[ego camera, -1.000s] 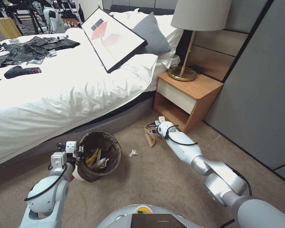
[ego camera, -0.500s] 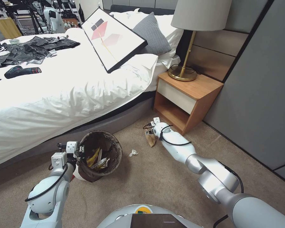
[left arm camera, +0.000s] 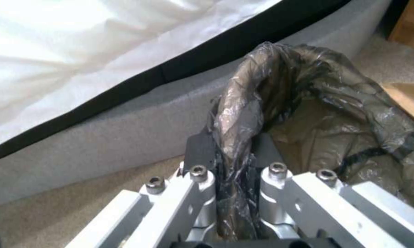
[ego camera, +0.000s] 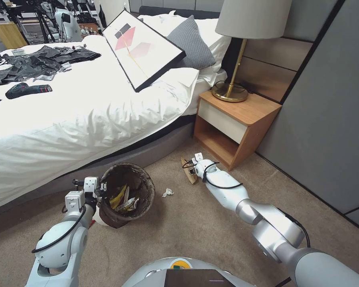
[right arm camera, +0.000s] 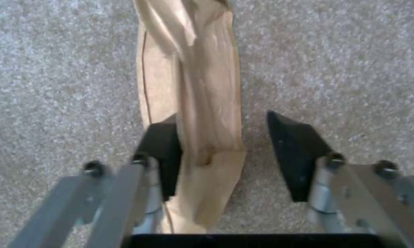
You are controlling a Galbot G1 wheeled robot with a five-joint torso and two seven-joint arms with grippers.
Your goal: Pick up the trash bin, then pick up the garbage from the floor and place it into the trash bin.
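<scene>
The trash bin (ego camera: 125, 195) is held up a little off the floor (ego camera: 195, 227), close to the side of the bed (ego camera: 68, 119). Its rim, with the dark liner bag (left arm camera: 308, 103) folded over it, is pinched tight by the left gripper (ego camera: 97, 188), whose black pads (left arm camera: 200, 151) are pressed on both sides of the rim. Yellow wrappers (ego camera: 119, 199) can be seen inside the bin. The right gripper (ego camera: 190, 167) is held low over the floor, near the corner of the wooden nightstand (ego camera: 235, 123). Its jaws are partly open, with a tan paper piece (right arm camera: 198, 103) between them. One pad (right arm camera: 163, 155) is touching the paper and the other is a little apart from it, so the paper is not squeezed yet. A crumpled white tissue (ego camera: 167, 193) is lying on the floor between the bin and the tan paper.
</scene>
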